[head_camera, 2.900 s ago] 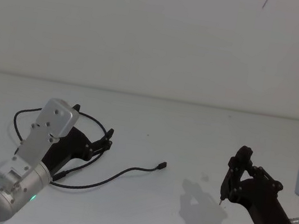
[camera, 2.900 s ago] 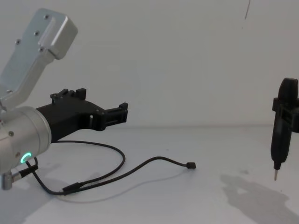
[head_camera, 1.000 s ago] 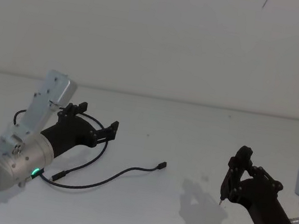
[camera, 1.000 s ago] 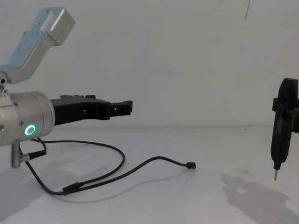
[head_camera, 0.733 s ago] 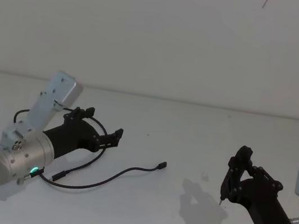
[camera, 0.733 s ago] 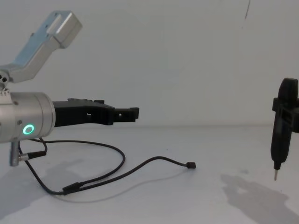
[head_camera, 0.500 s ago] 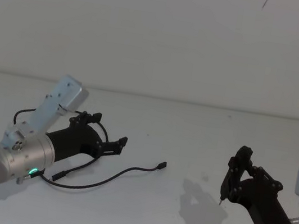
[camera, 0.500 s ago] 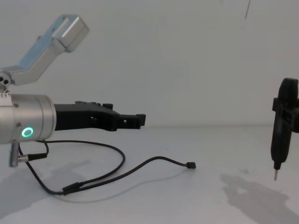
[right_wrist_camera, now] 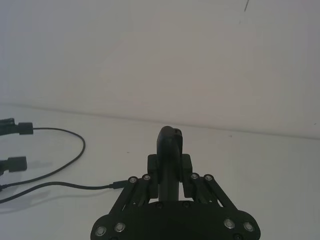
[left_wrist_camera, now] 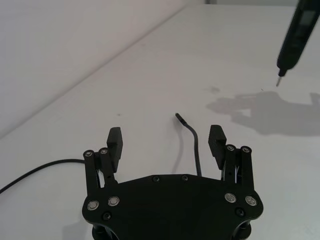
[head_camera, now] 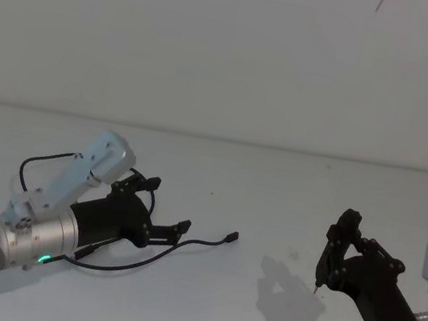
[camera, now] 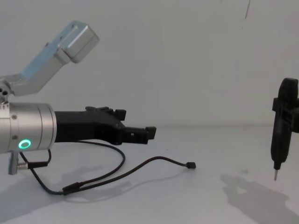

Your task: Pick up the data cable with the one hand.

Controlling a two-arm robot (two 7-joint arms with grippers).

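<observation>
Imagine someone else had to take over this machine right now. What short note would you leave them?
Left gripper: open and empty, hovering above the data cable. In the left wrist view the cable runs between its fingers, near the plug end. No contact.
Right gripper: parked on the right, shut on a black pointed tool held above the table.
Data cable: lying loose in a curve on the table.
Done: the approach.
Left to do: lower, close on the cable, lift.
</observation>
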